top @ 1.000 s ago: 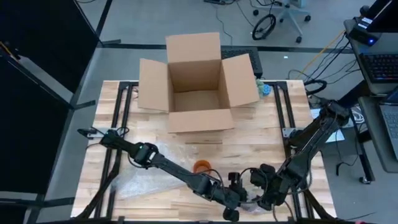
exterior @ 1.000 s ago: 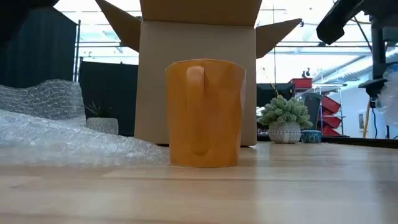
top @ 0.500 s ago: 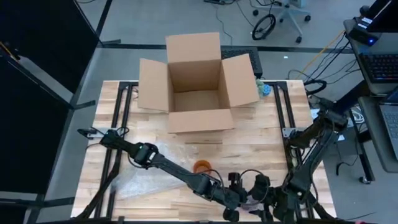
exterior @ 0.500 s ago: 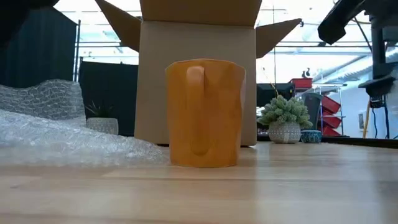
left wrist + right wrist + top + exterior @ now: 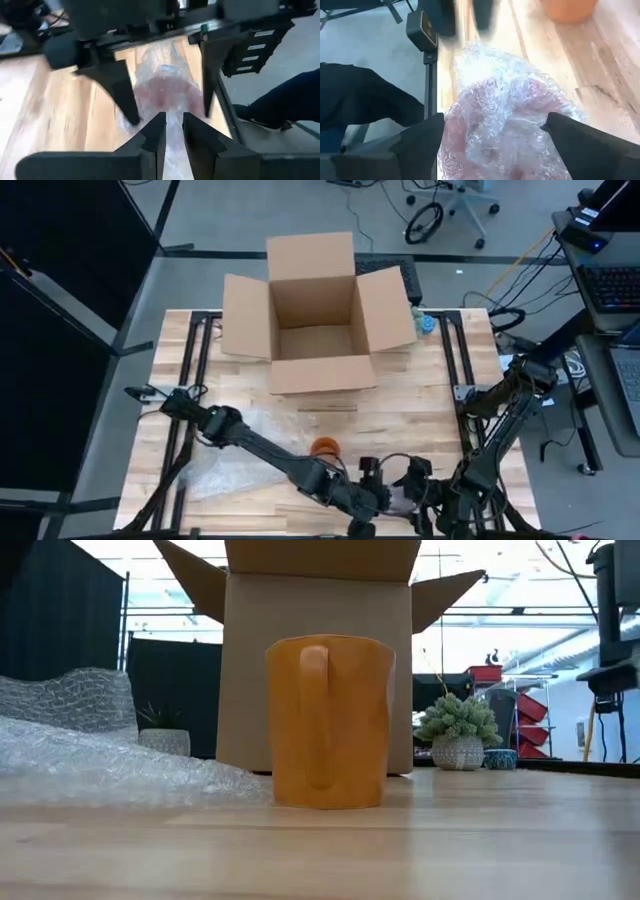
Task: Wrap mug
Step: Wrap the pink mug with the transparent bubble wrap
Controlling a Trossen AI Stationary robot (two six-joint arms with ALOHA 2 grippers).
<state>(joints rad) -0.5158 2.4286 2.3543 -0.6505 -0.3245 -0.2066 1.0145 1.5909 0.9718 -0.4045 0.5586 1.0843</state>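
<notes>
Bubble wrap (image 5: 505, 120) is bunched at the table's (image 5: 420, 405) near edge, pinched between the nearly closed fingers of the left gripper (image 5: 170, 131) and straddled by the spread fingers of the right gripper (image 5: 490, 145). Free tabletop is left between the upright orange mug (image 5: 329, 722), standing near the middle front, and the open cardboard box (image 5: 316, 310) behind it. The mug's handle is turned toward the low camera, and more wrap (image 5: 90, 755) is spread beside it.

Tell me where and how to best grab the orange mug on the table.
The mug stands upright, its handle facing the table's near edge, with the open box behind it. Probably best: come straight down from above and pinch the rim on the side away from the handle, since the top is open and unobstructed.
</notes>
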